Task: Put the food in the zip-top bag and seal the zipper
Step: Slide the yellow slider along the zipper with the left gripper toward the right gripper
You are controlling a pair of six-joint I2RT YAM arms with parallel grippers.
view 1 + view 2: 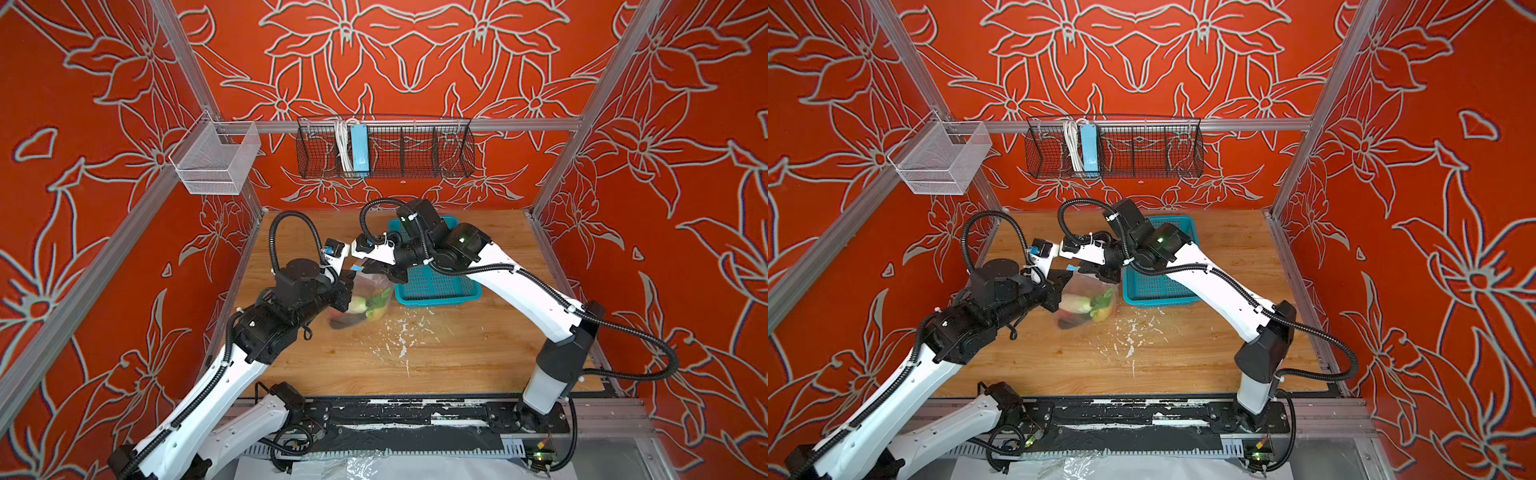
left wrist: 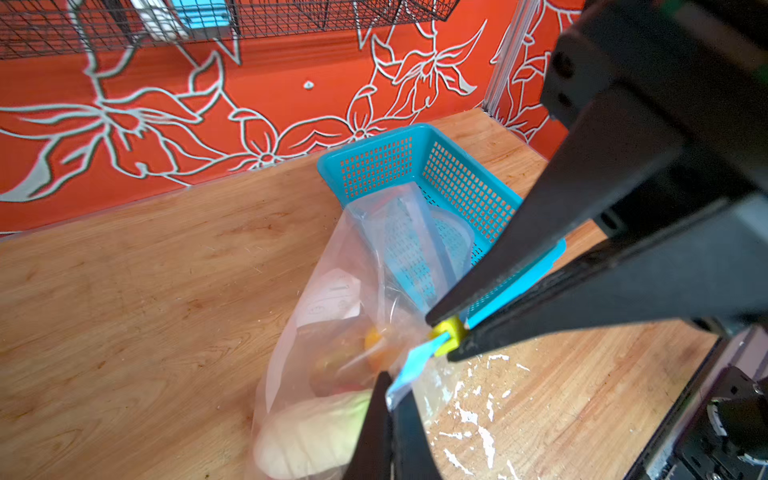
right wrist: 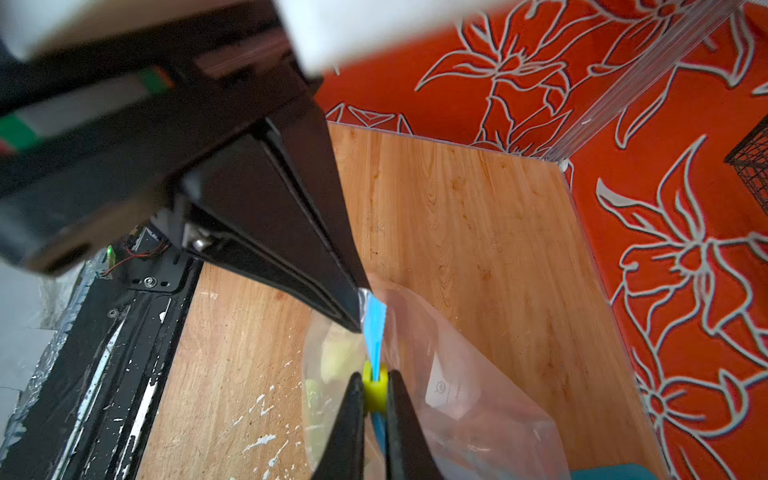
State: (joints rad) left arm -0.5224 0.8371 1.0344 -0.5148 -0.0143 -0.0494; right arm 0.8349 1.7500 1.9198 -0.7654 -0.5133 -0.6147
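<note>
the white label (image 2: 330, 297) on the bag (image 2: 286, 365) is unreadable.

Wooden table (image 1: 457, 353) with teal basket (image 1: 436, 286), zip-top bag (image 1: 361, 305)

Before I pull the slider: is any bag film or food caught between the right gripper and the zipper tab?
Nothing visible. The right gripper is shut straight on the yellow tab; the left gripper pinches the blue zipper strip beside it; the food lies low in the bag.
</note>
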